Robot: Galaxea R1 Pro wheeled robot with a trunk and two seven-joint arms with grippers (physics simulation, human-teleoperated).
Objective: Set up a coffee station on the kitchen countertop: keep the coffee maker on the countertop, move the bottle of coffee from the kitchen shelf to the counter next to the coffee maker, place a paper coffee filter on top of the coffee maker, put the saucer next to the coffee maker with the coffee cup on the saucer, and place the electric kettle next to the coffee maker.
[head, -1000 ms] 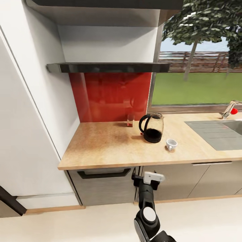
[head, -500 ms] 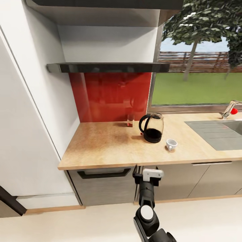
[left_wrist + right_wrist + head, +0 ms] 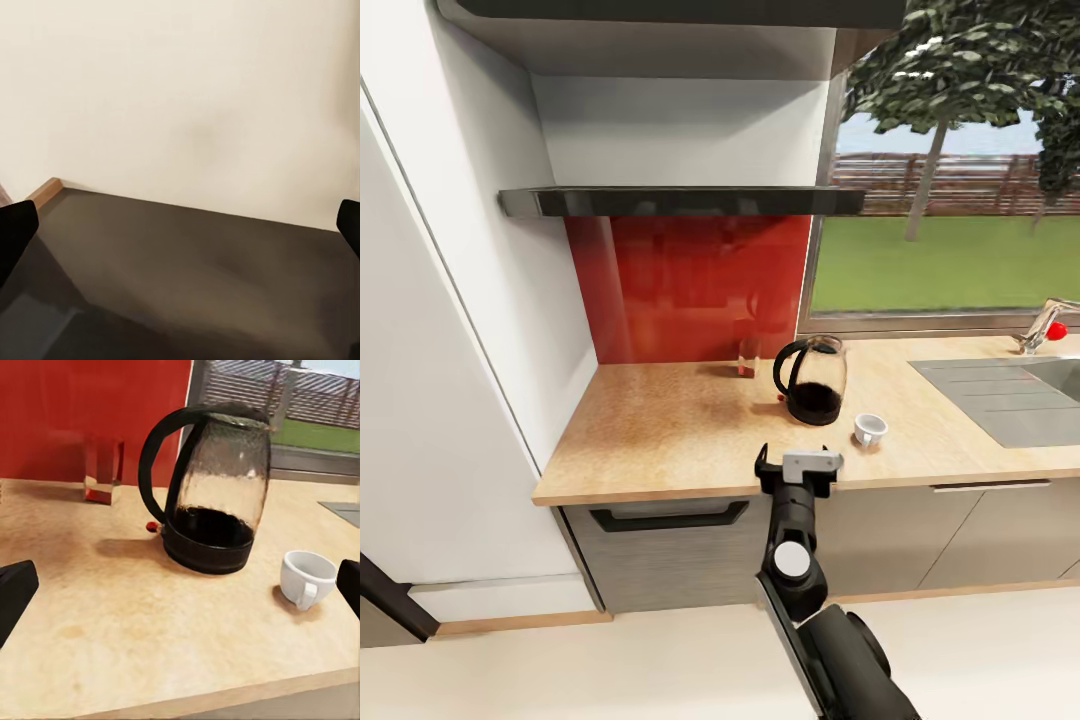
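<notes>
The electric kettle (image 3: pixel 812 380), clear glass with a black base and loop handle, stands on the kitchen countertop (image 3: pixel 660 430) near the window. In the right wrist view the kettle (image 3: pixel 214 495) is straight ahead. The white coffee cup (image 3: pixel 870 429) sits upright just right of it, and the cup (image 3: pixel 307 577) has its handle turned towards the counter's front. My right gripper (image 3: pixel 797 464) is open at the counter's front edge, short of both; its dark fingertips (image 3: pixel 15 592) frame the wrist view. My left gripper (image 3: pixel 180 225) is open over a dark surface. The coffee maker, bottle of coffee, paper coffee filter and saucer are out of view.
A small clear glass with a red bottom (image 3: pixel 748 357) stands against the red backsplash (image 3: pixel 690 290), left of the kettle. A steel sink (image 3: pixel 1010 395) with a faucet (image 3: pixel 1045 325) lies at the right. A tall white cabinet (image 3: pixel 450 400) bounds the counter's left end, and a dark hood (image 3: pixel 680 201) hangs above.
My right arm has risen and reached forward. Its gripper has gone from in front of the grey cabinet doors up to the counter's front edge. The kettle and cup have not moved.
</notes>
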